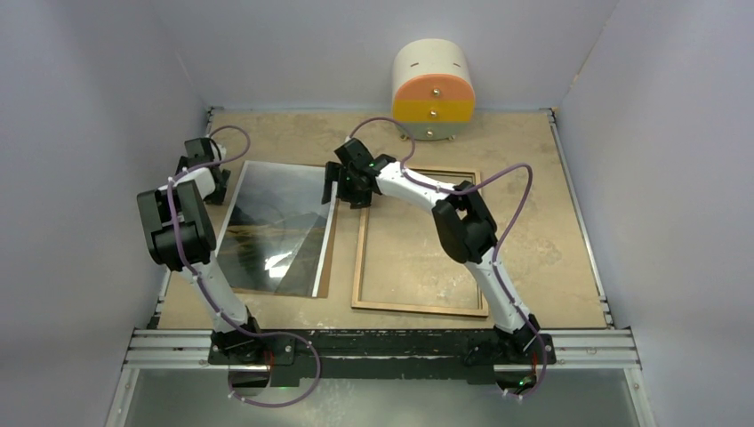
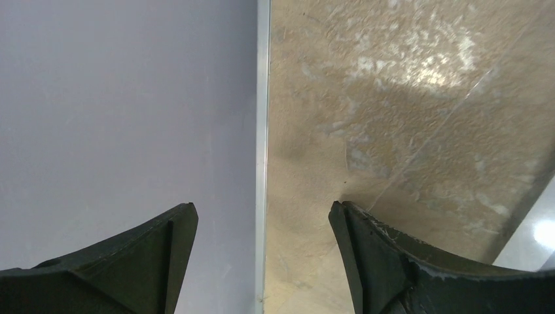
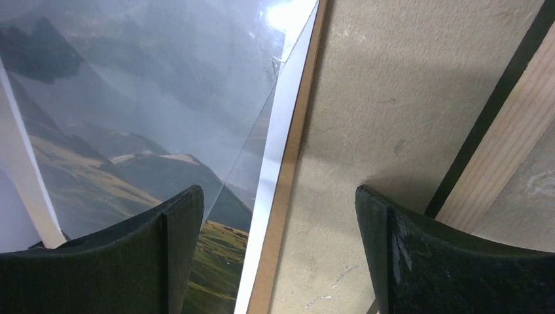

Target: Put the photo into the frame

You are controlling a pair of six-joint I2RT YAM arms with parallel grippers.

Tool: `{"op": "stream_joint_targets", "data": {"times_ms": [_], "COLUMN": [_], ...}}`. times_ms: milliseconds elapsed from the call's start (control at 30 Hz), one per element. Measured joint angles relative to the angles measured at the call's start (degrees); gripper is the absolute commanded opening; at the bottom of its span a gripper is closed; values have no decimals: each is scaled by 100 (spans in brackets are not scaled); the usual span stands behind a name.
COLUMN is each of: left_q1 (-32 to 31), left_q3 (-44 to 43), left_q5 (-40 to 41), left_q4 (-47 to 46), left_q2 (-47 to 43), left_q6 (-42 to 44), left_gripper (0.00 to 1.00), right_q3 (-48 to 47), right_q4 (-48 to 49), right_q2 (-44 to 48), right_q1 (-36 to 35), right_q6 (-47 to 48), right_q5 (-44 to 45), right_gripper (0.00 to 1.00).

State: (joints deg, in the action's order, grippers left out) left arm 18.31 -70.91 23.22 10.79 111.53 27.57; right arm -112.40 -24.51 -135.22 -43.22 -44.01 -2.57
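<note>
The top view shows the large glossy photo point(image 1: 280, 227) with a dark mountain landscape lying face up on the left half of the beige surface point(image 1: 533, 222). It rests on a plain brown backing board point(image 1: 327, 267), which shows along its right edge. Just to the right lies the thin rectangular frame point(image 1: 358, 258), light wood side up, apart from the photo and with bare surface inside it. A round cream container point(image 1: 433, 89) with an orange and yellow front stands at the far wall. This view does not show clearly how far the fingers are open; the wrist views do. In the right wrist view, the right end effector point(image 3: 278, 196) is spread wide and holds nothing. Between its fingers are the white border of the photo point(image 3: 131, 118), the board edge point(image 3: 294, 163) and a strip of surface point(image 3: 379, 98), with the black-edged wood rail of the frame point(image 3: 510, 144) at the right. In the left wrist view, the left end effector point(image 2: 262, 216) is also wide and empty, over the metal edge strip point(image 2: 263, 98) between the grey wall point(image 2: 118, 98) and the surface.
</note>
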Motion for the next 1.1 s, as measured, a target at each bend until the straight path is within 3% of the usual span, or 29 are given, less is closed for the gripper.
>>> {"op": "stream_joint_targets", "data": {"times_ms": [333, 767, 1100], "left_q1": [-13, -44, -61], "left_q3": [50, 461, 562], "left_q5": [-184, -1246, -2028], "left_q4": [-201, -236, 343], "left_q2": [39, -334, -592], "left_q6": [-173, -249, -181], "left_gripper": [81, 82, 82], "right_q3": [219, 820, 887], "right_q4": [634, 1521, 1655], "right_q2": [-15, 103, 116], "right_q1": [284, 540, 756], "right_q6": [-603, -1561, -1923], "right_q5": [-553, -944, -940], "right_gripper": [86, 84, 82]}}
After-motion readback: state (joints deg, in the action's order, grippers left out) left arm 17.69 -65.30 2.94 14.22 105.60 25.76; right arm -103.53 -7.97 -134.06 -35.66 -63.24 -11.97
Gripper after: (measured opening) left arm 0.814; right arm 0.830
